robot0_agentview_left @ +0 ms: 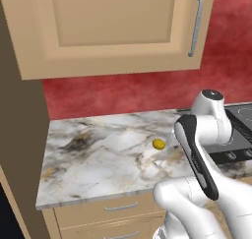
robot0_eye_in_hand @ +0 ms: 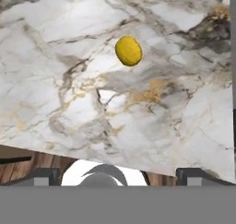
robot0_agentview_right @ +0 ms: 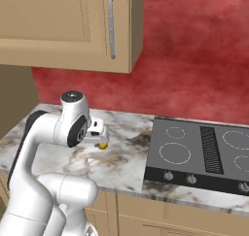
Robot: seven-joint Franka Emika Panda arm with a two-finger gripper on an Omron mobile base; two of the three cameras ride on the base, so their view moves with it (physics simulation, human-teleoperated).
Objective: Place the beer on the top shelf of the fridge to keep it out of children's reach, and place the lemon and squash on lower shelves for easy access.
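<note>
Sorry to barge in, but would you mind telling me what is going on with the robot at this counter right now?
The white arm is hovering over the marble counter, its hand aimed down at the lemon, which lies alone on the stone, left of the cooktop. The gripper is open and holds nothing; its fingertips show far apart at the bottom of the hand view, well short of the fruit. So the lemon has not been picked up yet.

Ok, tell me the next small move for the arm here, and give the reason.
Probably lower the gripper forward toward the lemon. The lemon lies alone on the marble counter, ahead of the spread finger tips and untouched, and nothing sits between them, so closing that gap looks like the first step toward a grasp.
</note>
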